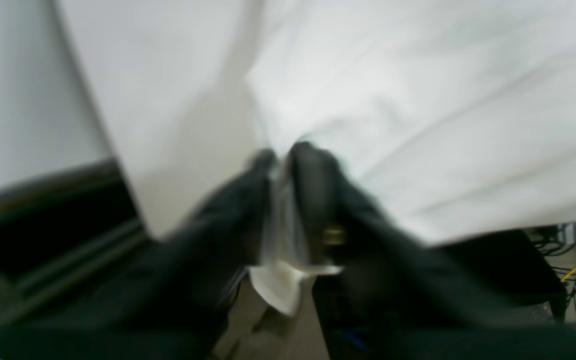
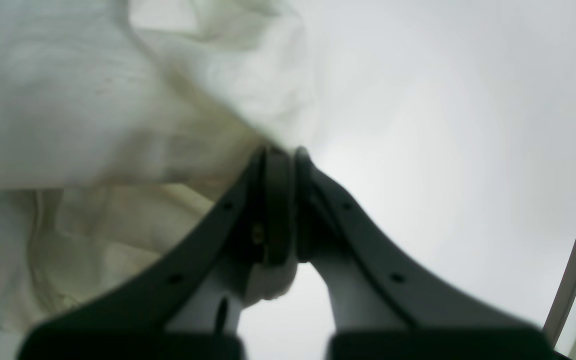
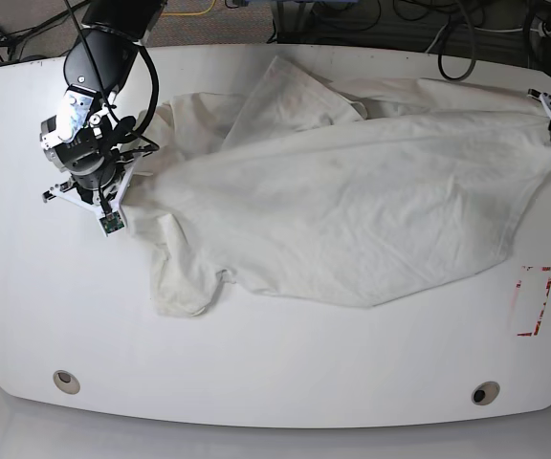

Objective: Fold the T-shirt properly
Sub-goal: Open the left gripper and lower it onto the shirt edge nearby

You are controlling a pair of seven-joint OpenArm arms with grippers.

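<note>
The T-shirt [image 3: 352, 210] is soft, creased cream cloth. The table [image 3: 275, 373] looks smooth, white and faintly glossy. The right gripper [image 2: 282, 152] fingers seem matt black plastic, though blurred.

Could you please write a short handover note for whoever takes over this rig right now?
Left tool: fingers close together with a strip of T-shirt cloth between them, at the table's far edge on the base view's right; the view is blurred, so the grip is uncertain.
Right tool: shut on the T-shirt's edge, on the base view's left.
T-shirt: stretched across the table between both tools, wrinkled, one sleeve lying loose toward the front.
Done: spread out. Left: all the folds.
</note>
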